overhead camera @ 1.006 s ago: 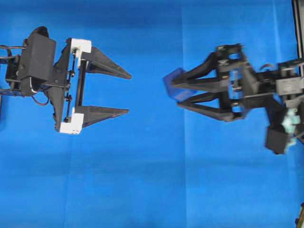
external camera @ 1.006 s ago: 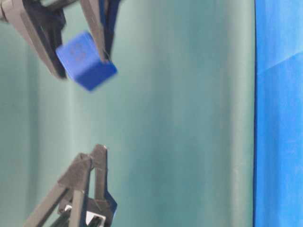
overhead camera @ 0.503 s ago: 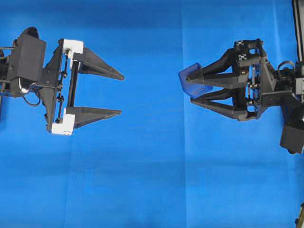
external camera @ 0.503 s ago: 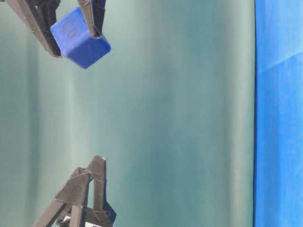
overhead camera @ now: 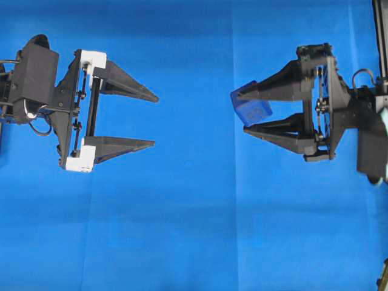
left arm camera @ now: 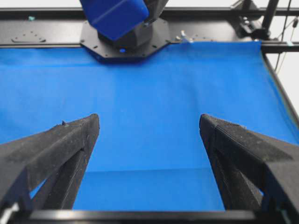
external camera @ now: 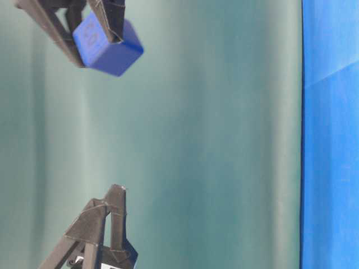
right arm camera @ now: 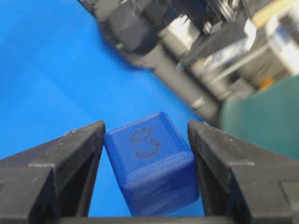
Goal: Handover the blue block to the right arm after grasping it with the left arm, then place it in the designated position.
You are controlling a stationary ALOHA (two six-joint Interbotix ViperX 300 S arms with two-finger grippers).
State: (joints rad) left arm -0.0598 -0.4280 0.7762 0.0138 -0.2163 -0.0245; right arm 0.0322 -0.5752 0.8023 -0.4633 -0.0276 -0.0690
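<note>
The blue block (overhead camera: 251, 109) is a small dark-blue cube held in the air between the fingertips of my right gripper (overhead camera: 244, 113), which is shut on it. In the right wrist view the block (right arm camera: 149, 163) sits tilted between both fingers (right arm camera: 77, 151), marked face up. In the table-level view the block (external camera: 107, 43) hangs at the top left. My left gripper (overhead camera: 154, 120), with white brackets, is open and empty, well apart to the left and pointing at the block. In the left wrist view the gripper (left arm camera: 149, 126) is wide open, with the block (left arm camera: 117, 14) far ahead.
A blue cloth (overhead camera: 194, 230) covers the table. A black frame rail (overhead camera: 380, 36) runs along the right edge. The right arm's black base plate (left arm camera: 126, 39) and frame bars stand at the far end in the left wrist view.
The right gripper has pulled back to the right with the block and rolled its wrist, so the block is turned. The left gripper drew back left, then stayed still.
</note>
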